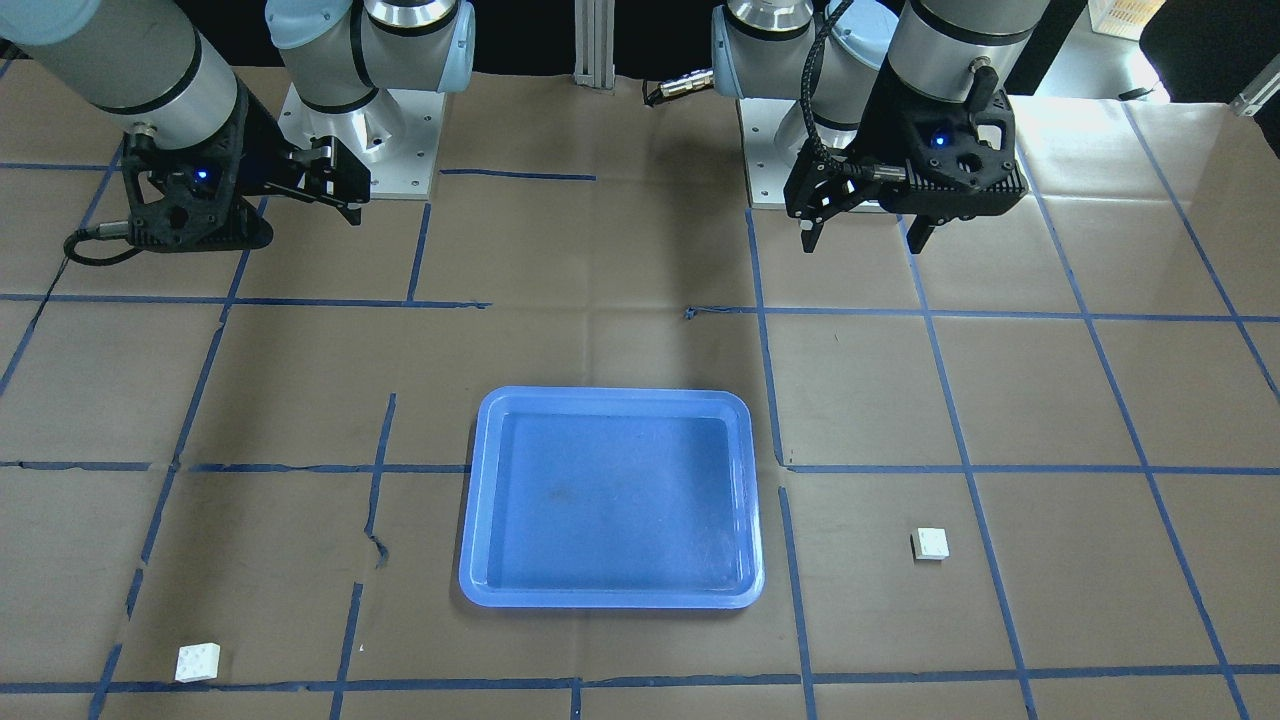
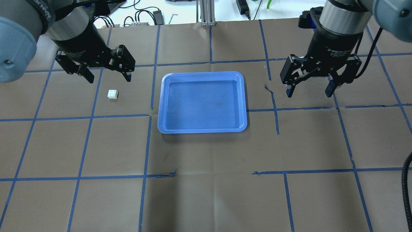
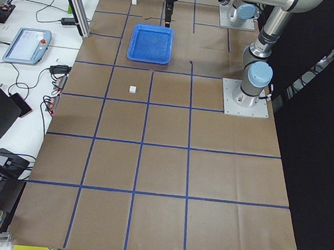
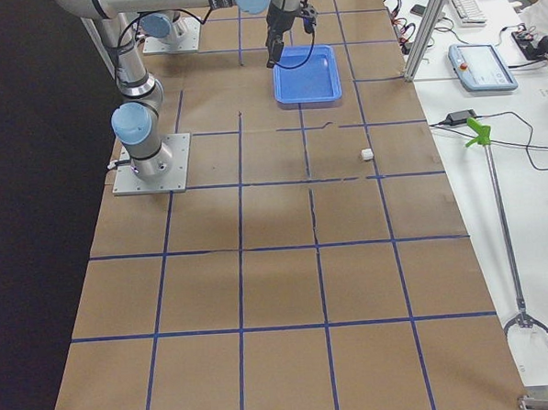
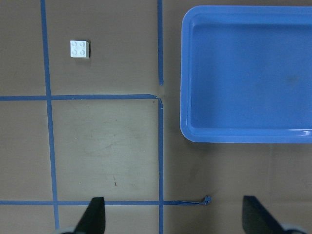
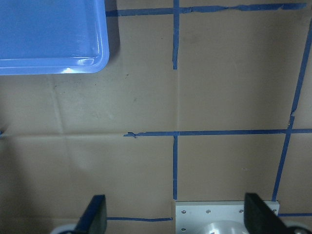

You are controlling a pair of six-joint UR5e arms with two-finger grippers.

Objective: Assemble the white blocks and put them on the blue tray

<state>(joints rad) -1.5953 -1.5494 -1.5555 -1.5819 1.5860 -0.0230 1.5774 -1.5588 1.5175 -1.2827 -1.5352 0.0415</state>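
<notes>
- Table point(image 2: 206, 199) is covered in brown paper with a blue tape grid point(image 2: 64, 118). A white bench runs alongside it, carrying cables and a teach pendant point(image 3: 25, 45).
- Blue tray point(image 2: 202, 101) sits flat mid-table, scuffed inside. Both blocks lie outside it on the paper.
- Left-side white block point(image 2: 112, 94) is studs up, near the tray's left side and well below the left gripper point(image 2: 109, 77).
- Right-side white block point(image 1: 197, 662) is well apart from the tray, toward the operators' edge.
- Left gripper and right gripper point(image 2: 309, 92) hang above the paper on either side of the tray, fingers spread wide, holding nothing.
</notes>
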